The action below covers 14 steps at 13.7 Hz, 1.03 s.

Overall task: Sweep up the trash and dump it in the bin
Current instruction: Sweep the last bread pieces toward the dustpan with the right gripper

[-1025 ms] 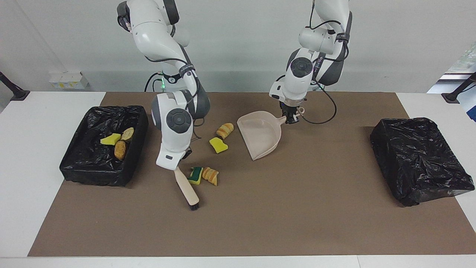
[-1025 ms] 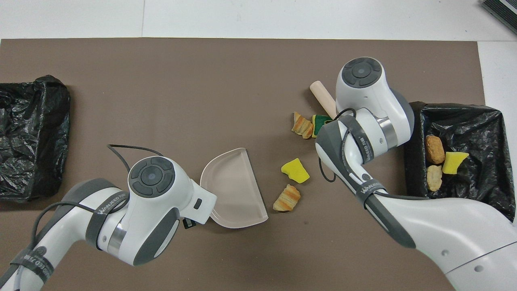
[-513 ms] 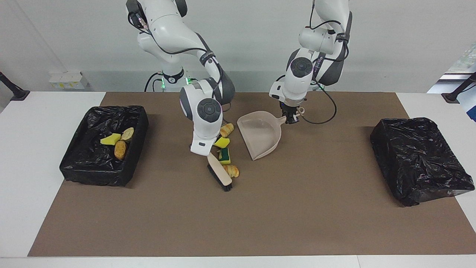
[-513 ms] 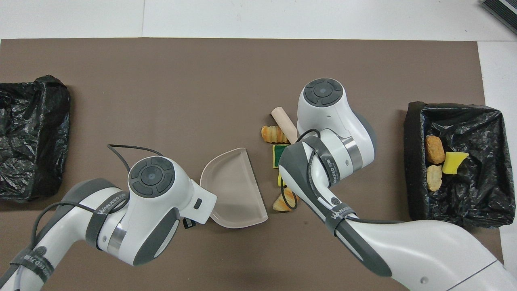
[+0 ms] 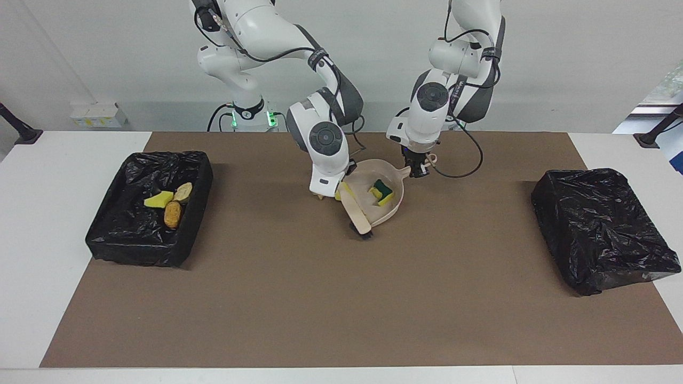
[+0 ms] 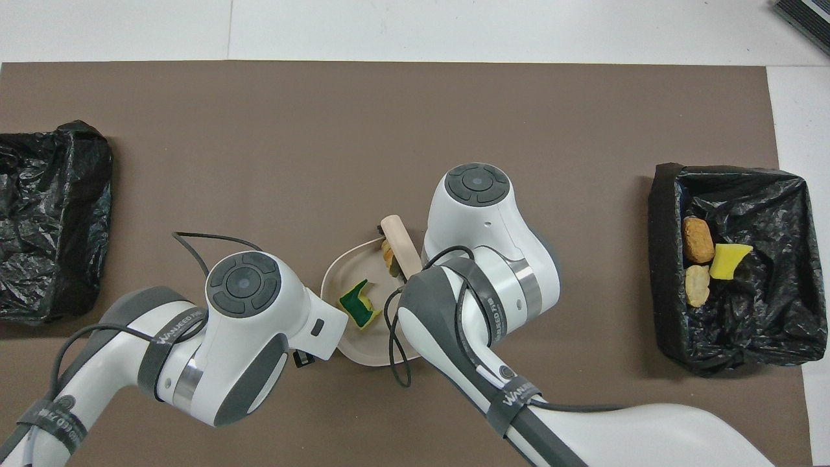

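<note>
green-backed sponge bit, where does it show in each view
Facing view: the green-backed sponge bit lies in the dustpan, mid-table, below the left gripper.
Overhead view: same sponge bit in the dustpan, bottom centre.
Shared landmark: the brush at the pan's open edge.

Two glossy white arms with dark grey joint bands and round dark grey caps on the wrist housings. Black cables loop along both forearms, strapped by black bands lettered in white. A green light glows at the base of the right arm (image 5: pixel 243 114). The left arm (image 5: pixel 453 58) ends in a small black gripper (image 5: pixel 418 166).
</note>
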Motion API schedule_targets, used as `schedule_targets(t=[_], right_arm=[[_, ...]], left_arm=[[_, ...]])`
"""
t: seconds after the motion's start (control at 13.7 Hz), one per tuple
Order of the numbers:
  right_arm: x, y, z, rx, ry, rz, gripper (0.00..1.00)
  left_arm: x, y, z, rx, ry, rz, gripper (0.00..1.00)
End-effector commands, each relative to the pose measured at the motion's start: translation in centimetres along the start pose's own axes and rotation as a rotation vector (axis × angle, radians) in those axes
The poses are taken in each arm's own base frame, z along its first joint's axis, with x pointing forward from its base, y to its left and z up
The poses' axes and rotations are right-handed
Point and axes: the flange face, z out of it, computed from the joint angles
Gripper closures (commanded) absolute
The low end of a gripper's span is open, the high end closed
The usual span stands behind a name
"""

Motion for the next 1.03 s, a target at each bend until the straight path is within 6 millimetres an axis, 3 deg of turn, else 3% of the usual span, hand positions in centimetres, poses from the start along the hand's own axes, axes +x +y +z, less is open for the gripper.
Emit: schedule_targets(t=[0.0, 0.22, 0.37, 0.59, 0.73, 0.81, 0.95], right_arm=[[-4.4, 0.5, -4.0, 0.042, -0.041, 0.021, 1.00], [-8.0, 4.8, -6.7, 0.057, -0.125, 0.115, 1.00], [-9.6, 6.5, -5.2, 0.042, -0.149, 0.190, 1.00], [-12.9, 9.4, -0.5, 0.033, -0.088, 0.294, 1.00], [-15.4, 9.6, 2.6, 0.009, 0.000, 0.380, 1.00], [-16.0, 8.7, 3.5, -0.002, 0.017, 0.416, 1.00], [-16.0, 7.5, 4.0, -0.010, 0.019, 0.511, 1.00]], left_arm=[[-0.4, 0.4, -0.1, 0.026, 0.011, 0.016, 1.00], [-0.4, 0.5, -0.1, 0.026, 0.011, 0.018, 1.00], [-0.4, 0.5, -0.1, 0.026, 0.011, 0.018, 1.00], [-0.3, 0.4, -0.1, 0.026, 0.011, 0.018, 1.00], [-0.4, 0.4, -0.1, 0.031, 0.006, 0.023, 1.00], [-0.4, 0.3, -0.1, 0.035, 0.003, 0.024, 1.00], [-0.4, 0.4, -0.1, 0.035, 0.003, 0.027, 1.00]])
